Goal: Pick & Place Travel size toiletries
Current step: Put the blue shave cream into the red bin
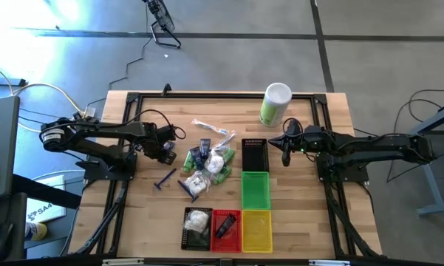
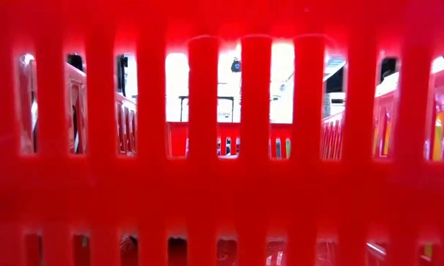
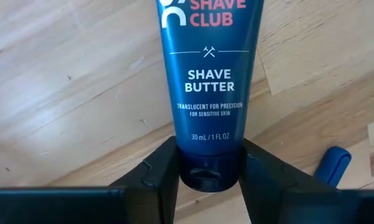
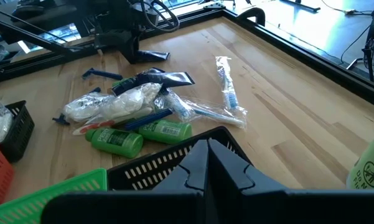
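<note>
Right now my left hand (image 3: 208, 177) grips the cap end of a dark blue tube (image 3: 208, 81) lying on the bench (image 1: 133, 214) beside the pile of toiletries (image 1: 207, 166). My right hand (image 4: 208, 165) hovers closed over the black basket (image 1: 254, 154).

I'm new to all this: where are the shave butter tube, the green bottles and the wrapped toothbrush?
shave butter tube (image 3: 208, 87): left wrist view, label.
green bottles (image 4: 165, 130): right wrist view, one bottle's side.
wrapped toothbrush (image 4: 226, 84): right wrist view, wrapper middle.
</note>
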### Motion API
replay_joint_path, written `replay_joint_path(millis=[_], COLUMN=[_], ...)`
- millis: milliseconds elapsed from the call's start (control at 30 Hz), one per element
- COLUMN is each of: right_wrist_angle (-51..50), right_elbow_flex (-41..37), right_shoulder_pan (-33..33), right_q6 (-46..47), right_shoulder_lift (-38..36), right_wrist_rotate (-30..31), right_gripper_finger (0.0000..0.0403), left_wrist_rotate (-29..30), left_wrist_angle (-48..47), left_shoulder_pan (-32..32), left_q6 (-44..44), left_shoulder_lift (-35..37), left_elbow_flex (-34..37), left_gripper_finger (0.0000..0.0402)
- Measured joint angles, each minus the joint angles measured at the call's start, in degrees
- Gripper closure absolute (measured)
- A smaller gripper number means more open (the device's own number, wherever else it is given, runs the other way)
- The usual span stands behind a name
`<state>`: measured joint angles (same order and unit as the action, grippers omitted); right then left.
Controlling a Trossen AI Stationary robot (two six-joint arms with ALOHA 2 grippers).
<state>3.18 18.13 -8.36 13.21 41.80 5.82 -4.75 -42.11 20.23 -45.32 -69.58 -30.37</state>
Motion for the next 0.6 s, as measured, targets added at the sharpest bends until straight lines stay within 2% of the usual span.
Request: replay_joint_path(millis=[100, 300, 600], right_wrist_angle=[0.0, 0.0, 0.0], right_elbow_flex=[0.0, 0.0, 0.0], right_shoulder_pan=[0.0, 0.0, 0.0], right_q6=[0.0, 0.0, 0.0], right_shoulder_lift=[0.0, 0.0, 0.0], right_wrist_rotate=[0.0, 0.0, 0.0], right_gripper_finger=[0.0399, 0.0399, 0.0399], left_wrist_rotate=[0.2, 0.2, 0.6], left_wrist_angle=[0.0, 0.2, 0.1], left_shoulder_pan=[0.0, 0.0, 0.0], left_q6=[-0.3, -1.4, -0.9], left_shoulder_lift=[0.0, 0.0, 0.0], left_elbow_flex=[0.0, 0.0, 0.0], left_gripper_finger=[0.0272, 0.0240, 0.0267])
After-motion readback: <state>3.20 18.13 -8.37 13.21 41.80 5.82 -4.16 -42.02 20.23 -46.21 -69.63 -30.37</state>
